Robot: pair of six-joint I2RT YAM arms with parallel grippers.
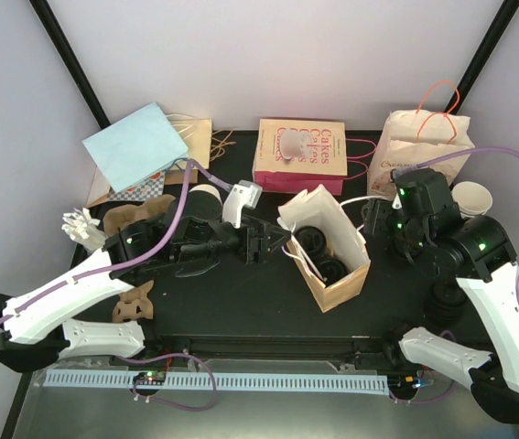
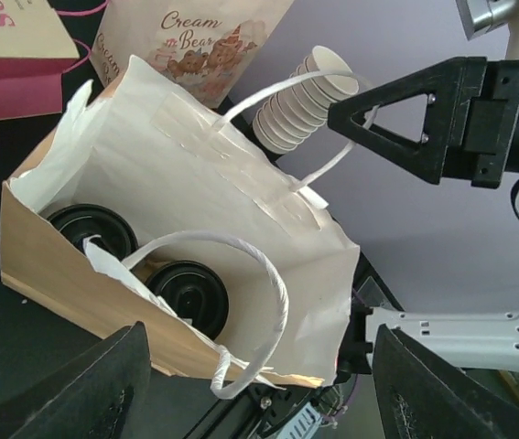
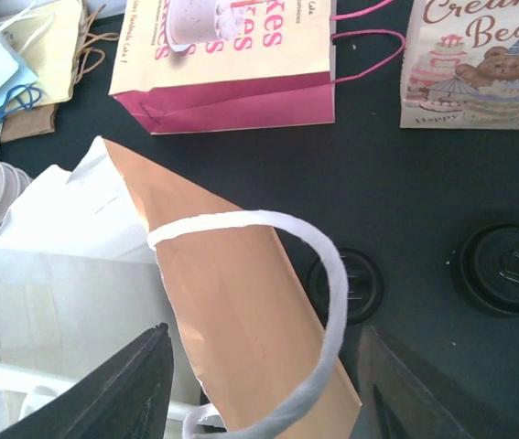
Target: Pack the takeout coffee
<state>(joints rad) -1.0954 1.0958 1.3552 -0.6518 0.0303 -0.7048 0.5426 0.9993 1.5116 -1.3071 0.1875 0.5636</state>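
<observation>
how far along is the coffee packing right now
Done: two round black plastic lids, presumably on cups, sit inside the open brown paper bag. In hand: nothing; the left gripper and right gripper flank it, jaws open. Left: probably taking the white handles.

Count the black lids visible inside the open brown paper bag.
2: one lid at the closed end of the brown bag, the other lid beside it under the handle; others may be hidden.

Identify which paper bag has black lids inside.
The brown bag with white handles at centre: two black lids show inside. The pink Cakes bag and Cream Bear bag show none.
</observation>
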